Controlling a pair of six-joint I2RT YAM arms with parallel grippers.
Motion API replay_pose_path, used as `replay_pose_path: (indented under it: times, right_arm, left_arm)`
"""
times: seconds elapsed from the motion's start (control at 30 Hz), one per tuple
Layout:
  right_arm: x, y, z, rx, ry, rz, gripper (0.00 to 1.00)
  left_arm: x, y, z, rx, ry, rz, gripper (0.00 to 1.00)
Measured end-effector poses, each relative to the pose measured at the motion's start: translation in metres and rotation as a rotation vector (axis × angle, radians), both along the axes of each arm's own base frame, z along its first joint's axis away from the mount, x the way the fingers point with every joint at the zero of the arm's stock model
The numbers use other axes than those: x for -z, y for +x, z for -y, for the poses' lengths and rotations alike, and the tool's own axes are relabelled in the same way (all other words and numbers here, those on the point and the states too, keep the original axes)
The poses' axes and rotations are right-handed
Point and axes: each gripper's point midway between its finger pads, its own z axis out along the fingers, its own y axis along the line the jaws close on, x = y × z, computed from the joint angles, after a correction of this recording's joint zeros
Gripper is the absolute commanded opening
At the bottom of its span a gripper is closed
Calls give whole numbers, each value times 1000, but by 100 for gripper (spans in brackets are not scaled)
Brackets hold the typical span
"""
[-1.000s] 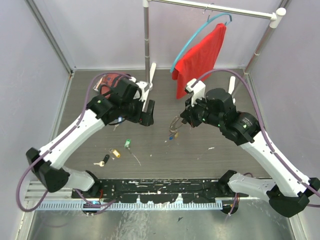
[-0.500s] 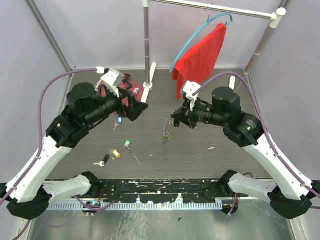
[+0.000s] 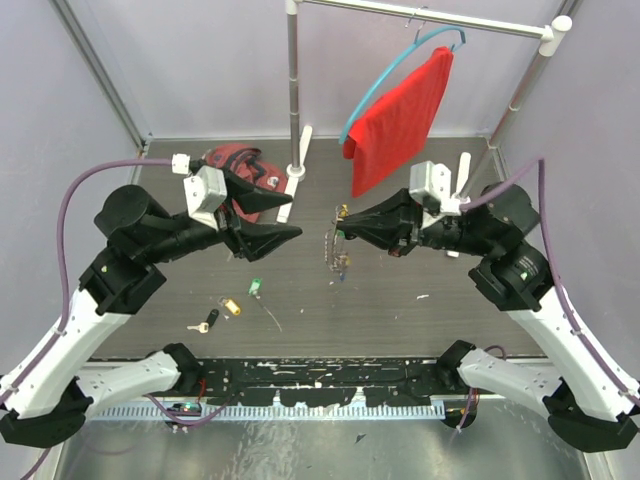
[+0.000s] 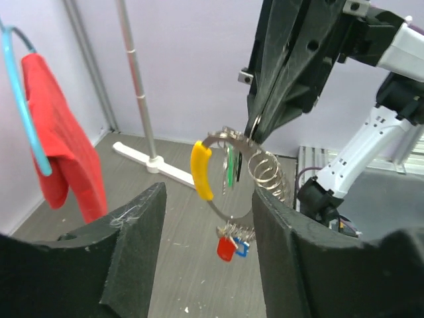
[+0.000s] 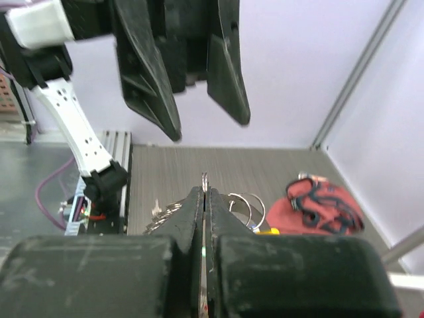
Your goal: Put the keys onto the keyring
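At frame centre the keyring [image 3: 337, 245] is held hanging, pinched by the clenched right gripper [image 3: 350, 224] — just right of the released left gripper [image 3: 294, 216].

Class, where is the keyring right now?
Top view: the keyring hangs in mid-air near the centre, pinched by the right gripper, just right of the open left gripper.

An upright metal pole [image 3: 292, 90] stands at the back of the grey wood-grain counter [image 3: 420, 275] on a white base [image 3: 304, 140]. From the pole's top a cross rail [image 3: 430, 18] runs right, carrying a teal hanger [image 3: 376, 84] draped with a red cloth [image 3: 400, 120]. Left of the pole's foot lies a red pouch [image 3: 232, 157] with black cord, partly hidden.
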Motion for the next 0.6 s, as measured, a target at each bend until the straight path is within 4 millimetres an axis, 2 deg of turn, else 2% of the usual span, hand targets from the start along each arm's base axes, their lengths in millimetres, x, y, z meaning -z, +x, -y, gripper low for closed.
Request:
replay_pose_path:
  times: [0.1,0.2,0.27,0.37,0.6]
  right_arm:
    - [-21,-12,1,-47,76,43,1]
    - [-32,-20,0,-90,119,59,1]
    - [-36,-23,-1,-113,137,63,1]
    - [-35,-25,-3,-135,148,58,1]
    - [-43,-33,-3,-177,176,81,1]
  left_arm:
    - [1,-5,7,56,6,13,54]
    - [4,-7,15,98,14,7,53]
    - [2,-9,18,121,5,4,46]
    - [-9,-15,18,151,-34,20,42]
    - [-37,-33,15,230,-125,77,46]
